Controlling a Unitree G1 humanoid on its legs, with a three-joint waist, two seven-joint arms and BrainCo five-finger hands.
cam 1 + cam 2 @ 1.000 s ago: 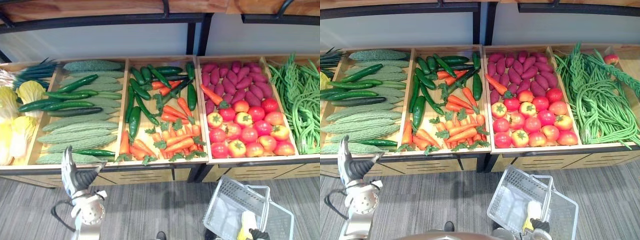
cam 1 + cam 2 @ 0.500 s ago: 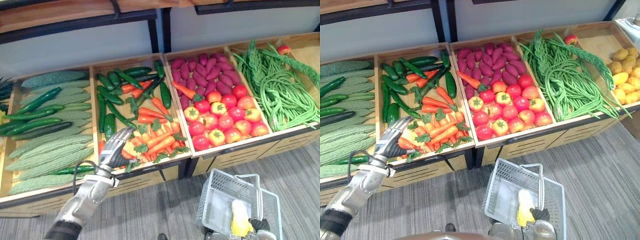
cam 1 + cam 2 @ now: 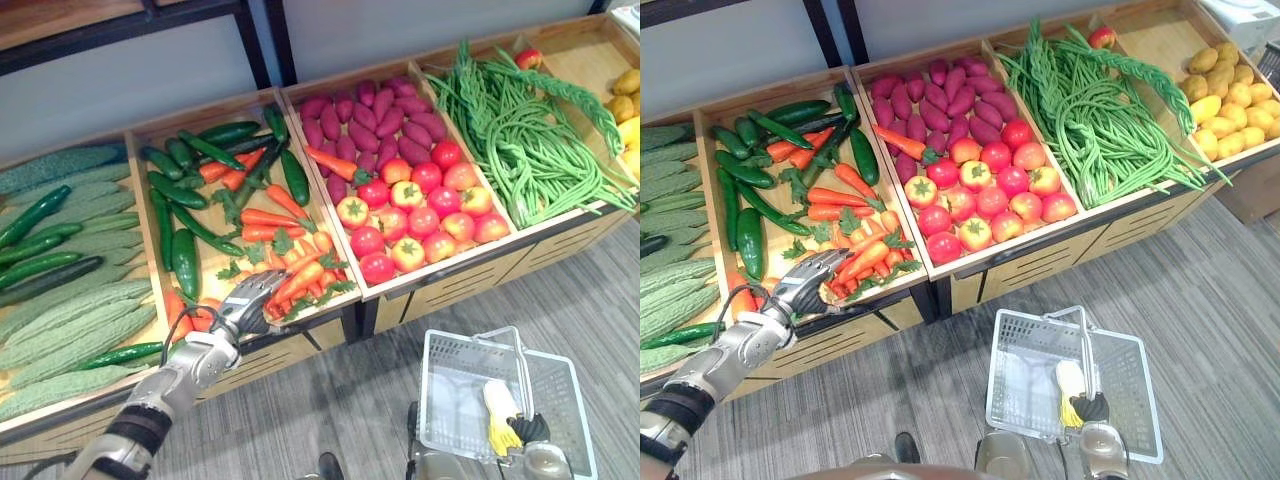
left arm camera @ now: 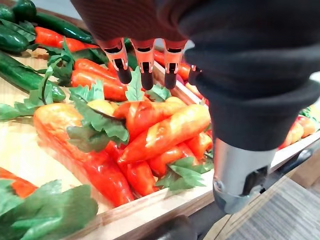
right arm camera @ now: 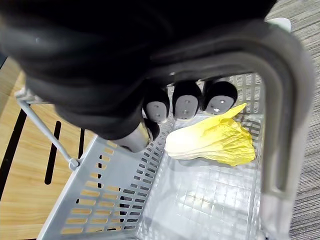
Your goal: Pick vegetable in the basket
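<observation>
Left hand (image 3: 247,299) is hovering slack, empty, over carrots (image 3: 300,279) at the crate (image 4: 145,212) front edge. Right hand (image 3: 1092,408) is gripping the basket handle (image 5: 282,90). I'm fearing tangled leaves dragging neighbours overboard.

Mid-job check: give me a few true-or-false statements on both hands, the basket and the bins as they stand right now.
1. The left hand hangs over the carrots, fingers straight, holding nothing. True.
2. The basket is empty. False: a yellow cabbage lies in it.
3. The right hand is curled round the basket's handle. True.
4. The tomatoes share a bin with the beans. False: they share one with purple sweet potatoes; the beans fill the next bin.
</observation>
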